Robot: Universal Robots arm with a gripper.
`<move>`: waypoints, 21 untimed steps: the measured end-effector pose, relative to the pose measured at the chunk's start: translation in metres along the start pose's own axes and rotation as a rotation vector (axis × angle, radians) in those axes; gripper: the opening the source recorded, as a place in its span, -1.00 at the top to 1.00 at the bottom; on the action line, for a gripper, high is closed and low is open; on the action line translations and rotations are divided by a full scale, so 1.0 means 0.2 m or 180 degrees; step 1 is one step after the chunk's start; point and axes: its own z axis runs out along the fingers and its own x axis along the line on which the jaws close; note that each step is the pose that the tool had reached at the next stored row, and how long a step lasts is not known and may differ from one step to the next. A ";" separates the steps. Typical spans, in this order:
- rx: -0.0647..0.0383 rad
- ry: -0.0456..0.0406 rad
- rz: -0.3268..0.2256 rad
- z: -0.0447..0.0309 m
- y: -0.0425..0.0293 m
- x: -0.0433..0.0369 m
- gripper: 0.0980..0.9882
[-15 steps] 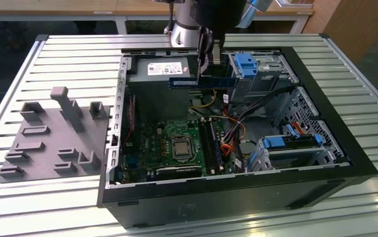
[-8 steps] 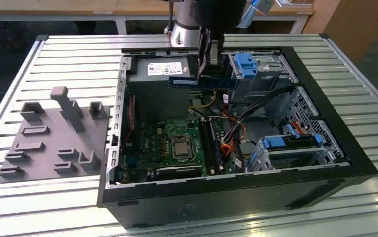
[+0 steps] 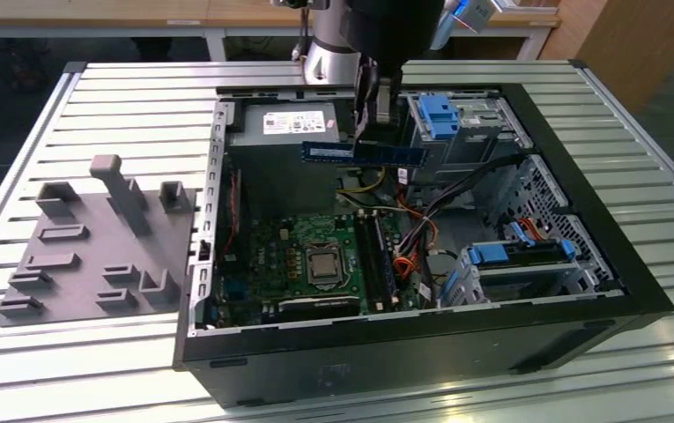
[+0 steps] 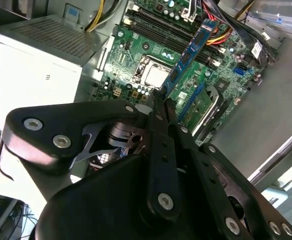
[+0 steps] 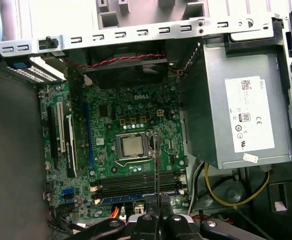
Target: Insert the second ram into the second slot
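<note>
My gripper [image 3: 374,134] reaches down into the open computer case [image 3: 572,264] and is shut on the second ram [image 3: 360,152], a thin blue stick held level above the case's upper half. In the second wrist view the black fingers [image 4: 162,107] clamp the middle of the ram [image 4: 191,47], which reaches out over the motherboard [image 4: 136,55]. In the first wrist view the ram [image 5: 156,160] shows edge-on above the memory slots [image 5: 136,181], not touching them. A blue strip [image 5: 136,195] lies in the slot row nearest the gripper [image 5: 156,222]. In the exterior view the slots [image 3: 374,256] sit below the stick.
The power supply [image 3: 284,123] fills the case corner beside the ram. Light-blue drive-bay clips [image 3: 440,115] [image 3: 504,254] and loose cables [image 3: 431,211] crowd the exterior view's right side. The processor socket [image 3: 322,263] lies beside the slots. A grey fixture plate [image 3: 90,256] with pegs rests on the slatted table.
</note>
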 end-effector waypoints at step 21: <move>0.0004 -0.0003 0.0339 0.002 -0.003 0.018 0.92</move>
